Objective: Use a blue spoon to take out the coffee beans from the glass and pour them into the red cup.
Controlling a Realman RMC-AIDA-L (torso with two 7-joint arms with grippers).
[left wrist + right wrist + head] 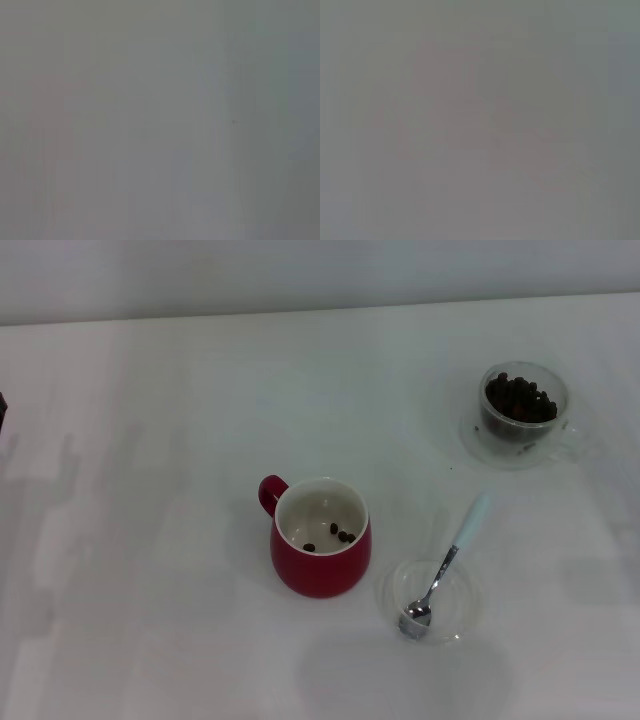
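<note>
- Four dark brown coffee beans (pixel 334 534) lie inside the squat glossy red cup (pixel 320 538) on the white table (pixel 150 540).
- Right of it, the blue spoon (pixel 446 564) rests in a shallow clear dish (pixel 431 600).
- Far beyond, the thick clear glass (pixel 522 412) holds many beans.
- Neither gripper is visible, so their state cannot be told.

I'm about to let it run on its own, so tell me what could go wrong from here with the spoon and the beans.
1. The blue spoon leans on the rim of a shallow clear dish; a grab at its handle could tip it or slide the dish.
2. The glass is heaped with coffee beans, so scooping may spill some onto the table.
3. The red cup stands well apart from the glass, so beans could roll off in transit.
</note>
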